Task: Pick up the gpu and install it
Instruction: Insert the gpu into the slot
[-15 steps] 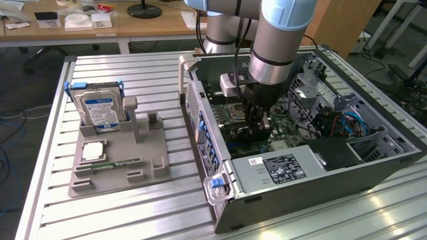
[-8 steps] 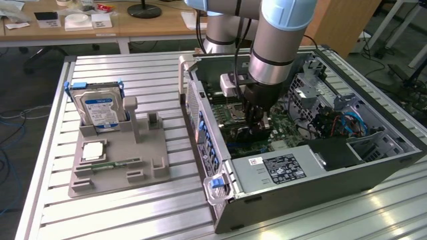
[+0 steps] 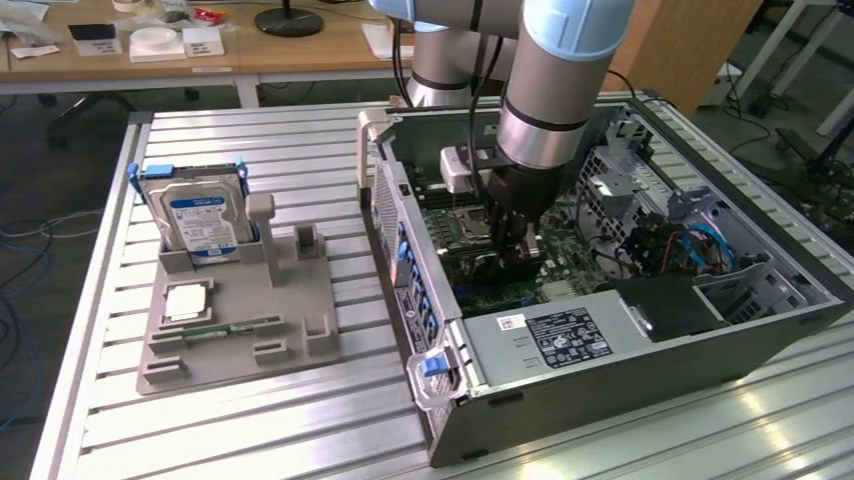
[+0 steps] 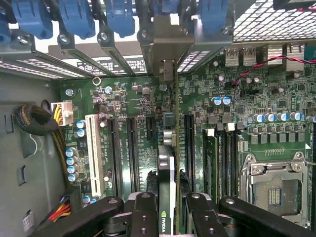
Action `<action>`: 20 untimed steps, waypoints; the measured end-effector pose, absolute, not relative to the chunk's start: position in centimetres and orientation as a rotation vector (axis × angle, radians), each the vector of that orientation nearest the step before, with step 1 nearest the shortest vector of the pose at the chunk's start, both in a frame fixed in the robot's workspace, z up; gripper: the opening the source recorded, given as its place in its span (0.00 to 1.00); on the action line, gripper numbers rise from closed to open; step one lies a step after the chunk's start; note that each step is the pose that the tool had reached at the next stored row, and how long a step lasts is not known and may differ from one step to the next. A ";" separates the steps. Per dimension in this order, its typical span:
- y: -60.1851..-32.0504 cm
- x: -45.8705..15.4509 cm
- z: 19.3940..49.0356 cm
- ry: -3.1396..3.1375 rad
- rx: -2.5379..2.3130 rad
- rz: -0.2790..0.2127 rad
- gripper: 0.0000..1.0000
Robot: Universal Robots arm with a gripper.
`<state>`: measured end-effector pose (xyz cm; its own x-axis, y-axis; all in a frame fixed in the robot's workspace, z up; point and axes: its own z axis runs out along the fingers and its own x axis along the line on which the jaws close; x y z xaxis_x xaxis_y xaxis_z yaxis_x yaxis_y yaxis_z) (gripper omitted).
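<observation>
Ribbed aluminium table (image 3: 267, 420) carried an open grey computer case (image 3: 641, 370) and a grey plastic parts holder (image 3: 234, 320). Black two-fingered gripper (image 4: 167, 210) reached down into the case, clamped on the thin dark gpu card (image 4: 167, 163), which stood edge-on above the green motherboard (image 4: 123, 103), silver bracket (image 4: 167, 54) at the rear slots.

Gpu (image 4: 167, 163) edge-on above motherboard (image 4: 123, 113)
</observation>
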<state>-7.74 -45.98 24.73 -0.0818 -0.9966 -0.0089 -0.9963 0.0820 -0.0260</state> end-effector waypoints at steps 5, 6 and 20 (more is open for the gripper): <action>-46.0 -7.7 24.7 2.287 -2.106 -0.008 0.26; -46.0 -7.8 24.6 2.272 -2.092 -0.025 0.26; -46.0 -7.8 24.6 2.272 -2.093 -0.025 0.26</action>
